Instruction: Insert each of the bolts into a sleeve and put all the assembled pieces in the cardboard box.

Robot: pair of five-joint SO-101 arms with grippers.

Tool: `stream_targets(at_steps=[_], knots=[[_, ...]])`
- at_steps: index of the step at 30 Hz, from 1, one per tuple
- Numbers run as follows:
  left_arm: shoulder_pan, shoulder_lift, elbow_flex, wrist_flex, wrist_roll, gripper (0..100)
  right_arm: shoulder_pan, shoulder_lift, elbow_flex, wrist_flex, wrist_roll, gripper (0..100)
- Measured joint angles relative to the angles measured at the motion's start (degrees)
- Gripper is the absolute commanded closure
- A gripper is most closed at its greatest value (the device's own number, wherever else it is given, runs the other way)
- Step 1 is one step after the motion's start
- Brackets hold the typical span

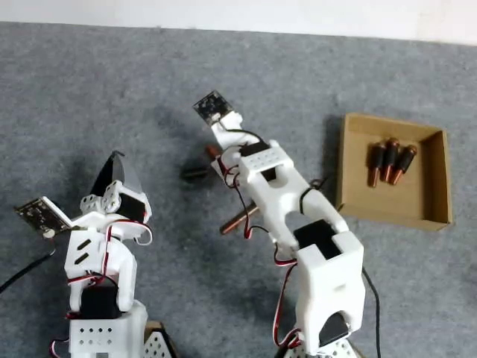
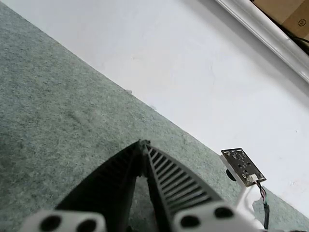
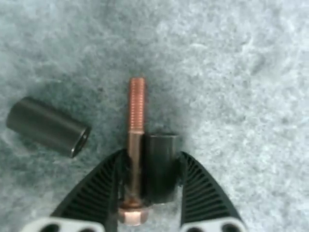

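1. Right gripper [image 3: 151, 158]: low over the carpet [image 3: 231, 72], jaws apart and close on either side of a pair of parts. They appear to press on them.
2. Bolt [image 3: 136, 130]: copper-coloured, lying flat between the jaws with its hex head toward the wrist and its threaded end pointing away. Probably rigid metal and small enough to be light. The round shank is likely to roll or slip, so the plain section just above the head looks like the best place to grip.
3. Sleeve [image 3: 161, 166]: a dark, stiff tube lying touching the bolt, side by side with it and not yet threaded on. Its smooth wall is probably slippery, so a mid-length grip across the diameter suits it.
4. Second sleeve [image 3: 48, 126]: loose on the carpet, near the pair.
5. Second bolt [image 1: 237, 221]: lying beside the right arm.
6. Cardboard box [image 1: 346, 171]: holds three assembled pieces [image 1: 389, 160].
7. Left gripper [image 2: 144, 145]: jaws together, empty, raised, well apart from the parts.
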Motion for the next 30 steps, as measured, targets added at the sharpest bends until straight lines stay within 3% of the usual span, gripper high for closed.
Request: stream_targets(at_steps=[7,30], knots=[[0.0,0.0,0.0,0.0,0.0,99,-0.2,-5.3,4.6,0.0,0.0,99.4],[0.0,0.0,0.0,0.0,0.0,99,-0.7,-49.8,41.9,0.0,0.1,99.1]])
